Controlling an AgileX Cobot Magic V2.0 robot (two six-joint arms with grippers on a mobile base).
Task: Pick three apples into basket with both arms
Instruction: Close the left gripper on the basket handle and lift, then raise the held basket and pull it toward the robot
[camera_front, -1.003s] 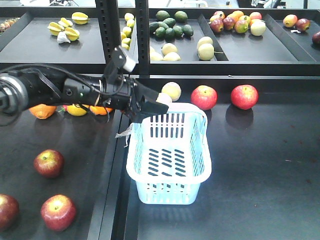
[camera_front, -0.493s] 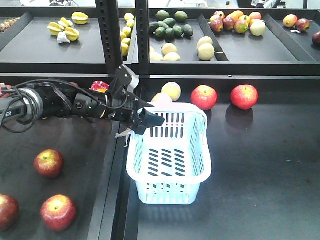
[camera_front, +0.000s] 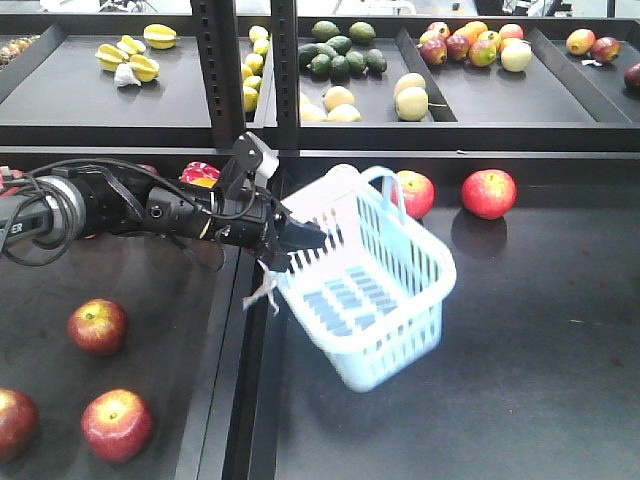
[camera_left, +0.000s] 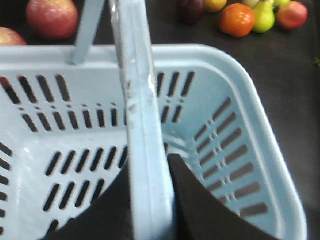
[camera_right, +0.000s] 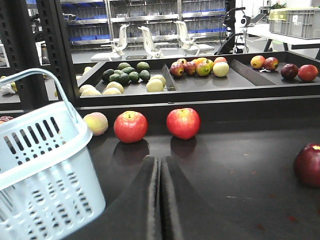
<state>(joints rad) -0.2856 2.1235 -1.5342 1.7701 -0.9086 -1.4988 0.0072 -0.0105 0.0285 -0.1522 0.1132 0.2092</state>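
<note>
Left pincer (camera_front: 300, 240) clamped on basket (camera_front: 400, 325) at one side, so basket hangs tilted above tabletop (camera_front: 540, 340), likely for carrying nearer apples (camera_front: 489, 193). Right pincer (camera_right: 160, 159) pressed together, empty.

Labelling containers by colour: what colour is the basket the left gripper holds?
The basket is pale aqua-blue, clearest in the front view.

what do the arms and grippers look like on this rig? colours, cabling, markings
Left arm: matte black, loose black cables looping along it, a silver-grey collar far back with unreadable white lettering near it, and a white-grey block on the wrist. Left gripper and right gripper: plain black, with tapering wedge-like fingers. Right arm itself isn't in view.
</note>
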